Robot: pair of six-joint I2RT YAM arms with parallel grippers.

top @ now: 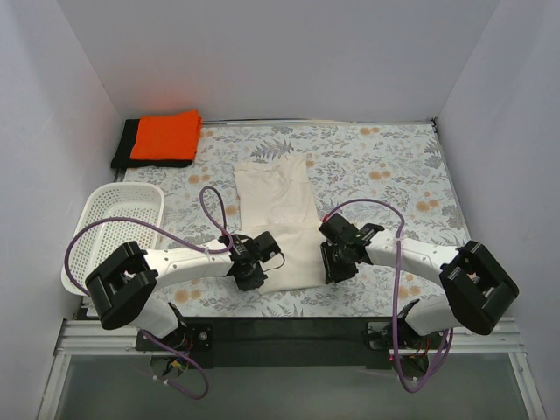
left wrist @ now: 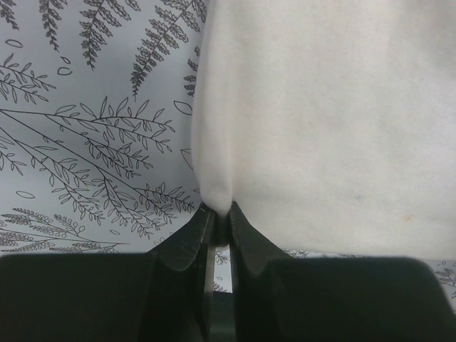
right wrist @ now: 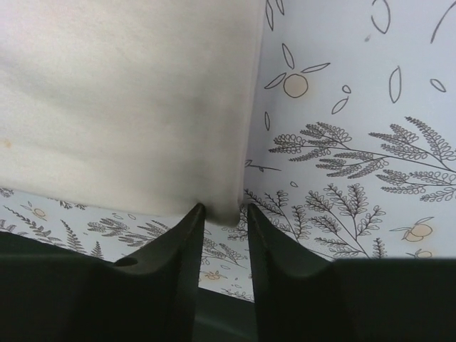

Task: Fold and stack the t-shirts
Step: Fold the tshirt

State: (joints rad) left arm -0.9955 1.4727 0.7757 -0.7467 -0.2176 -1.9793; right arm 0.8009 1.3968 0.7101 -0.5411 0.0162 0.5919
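Note:
The cream t-shirt lies folded into a long strip in the middle of the table. My left gripper is at its near left corner. In the left wrist view the gripper is shut on that corner of the cream shirt. My right gripper is at the near right corner. In the right wrist view its jaws stand apart around the corner of the shirt, with a small gap at the right finger. The orange t-shirt lies folded on the black t-shirt at the far left.
A white perforated basket stands at the left edge, beside my left arm. The floral tablecloth covers the table. White walls close in the left, back and right sides.

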